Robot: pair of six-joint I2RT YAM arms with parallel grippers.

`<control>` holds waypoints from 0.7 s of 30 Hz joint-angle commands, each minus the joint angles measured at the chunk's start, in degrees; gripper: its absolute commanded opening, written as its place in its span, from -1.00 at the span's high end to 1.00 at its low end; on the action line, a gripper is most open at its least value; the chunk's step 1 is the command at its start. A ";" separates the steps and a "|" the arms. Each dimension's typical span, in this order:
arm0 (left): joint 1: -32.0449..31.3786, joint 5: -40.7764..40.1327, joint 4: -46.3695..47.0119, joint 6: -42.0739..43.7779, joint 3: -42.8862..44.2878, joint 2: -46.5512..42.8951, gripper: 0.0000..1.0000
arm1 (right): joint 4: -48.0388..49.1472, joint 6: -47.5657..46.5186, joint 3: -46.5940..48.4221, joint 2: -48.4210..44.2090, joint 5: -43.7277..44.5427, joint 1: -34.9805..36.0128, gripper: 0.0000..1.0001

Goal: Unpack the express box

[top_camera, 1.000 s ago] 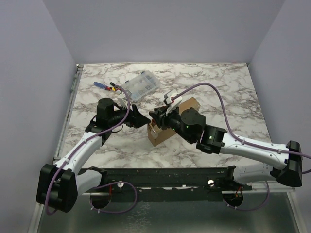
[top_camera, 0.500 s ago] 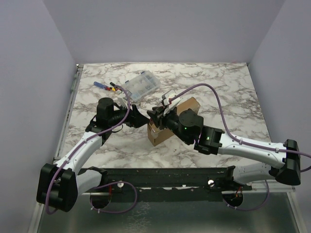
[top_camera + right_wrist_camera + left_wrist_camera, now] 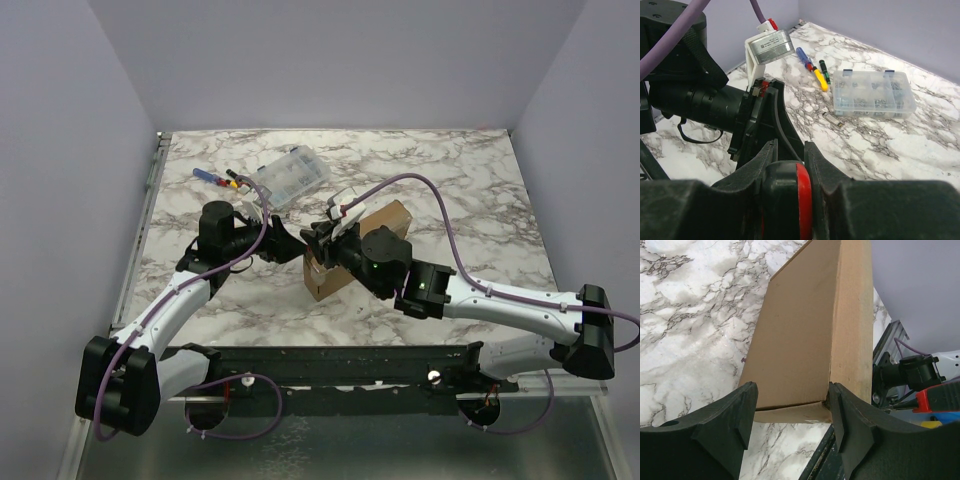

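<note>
**Left tool [image 3: 792,395] bracketing the near end of the express box [image 3: 800,330]**
The jaws flank the box's end with the pads at its sides; whether they press cannot be told. The box sits on the surface [image 3: 690,315], long axis running straight ahead of this tool. The right tool [image 3: 790,150], over the same end, clenches a dark red-banded object [image 3: 797,200].

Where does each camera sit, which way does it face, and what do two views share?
Top: above, behind the arms, looking down at the table; both arms show.
Left wrist: faces the box; its fingers flank it.
Right wrist: faces the left arm and clear case; its fingers pinch a red object.
Shared: top and left wrist both show the box.
</note>
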 commanded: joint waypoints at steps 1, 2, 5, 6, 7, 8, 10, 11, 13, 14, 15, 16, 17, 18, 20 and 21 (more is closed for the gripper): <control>0.26 0.21 -1.26 1.46 -0.49 1.06 -0.29 | 2.36 -0.57 1.41 0.30 2.09 0.55 0.98; 0.31 0.17 -1.28 1.46 -0.49 1.09 -0.29 | 2.21 -0.57 1.41 0.41 2.25 0.66 0.98; 0.32 0.13 -1.29 1.41 -0.53 1.07 -0.29 | 2.10 -0.65 1.33 0.57 2.56 0.89 0.98; 0.27 0.08 -1.24 1.37 -0.49 1.07 -0.29 | 2.05 -0.65 1.25 0.62 2.64 0.91 0.98; 0.31 0.04 -1.21 1.41 -0.49 1.07 -0.29 | 2.05 -0.65 1.19 0.66 2.65 1.04 0.98; 0.27 0.04 -1.25 1.37 -0.53 1.07 -0.29 | 2.09 -0.65 1.15 0.66 2.64 1.08 0.98; 0.32 0.12 -1.25 1.35 -0.48 1.15 -0.28 | 2.14 -0.64 1.15 0.62 2.66 1.12 0.98; 0.32 0.13 -1.19 1.37 -0.48 1.12 -0.28 | 2.16 -0.65 1.15 0.66 2.70 1.13 0.98; 0.31 0.13 -1.22 1.37 -0.53 1.16 -0.28 | 2.10 -0.81 1.15 0.86 3.00 1.21 0.98; 0.32 0.13 -1.23 1.37 -0.49 1.11 -0.28 | 2.06 -0.94 1.07 0.94 3.19 1.29 0.98; 0.32 0.13 -1.27 1.37 -0.48 1.07 -0.28 | 1.90 -0.96 1.06 1.13 3.49 1.34 0.98; 0.32 0.11 -1.25 1.37 -0.53 1.00 -0.28 | 1.66 -1.07 1.06 1.17 3.79 1.41 0.98; 0.28 0.04 -1.30 1.37 -0.49 1.06 -0.28 | 1.52 -1.26 0.99 1.34 4.22 1.60 0.98; 0.31 0.04 -1.20 1.37 -0.48 1.07 -0.28 | 1.34 -1.33 0.91 1.47 4.47 1.70 0.98; 0.34 0.00 -1.26 1.37 -0.53 1.07 -0.27 | 1.09 -1.44 0.80 1.53 4.88 2.03 0.98; 0.32 -0.04 -1.30 1.37 -0.56 1.06 -0.27 | 1.01 -1.51 0.81 1.61 5.07 2.16 0.98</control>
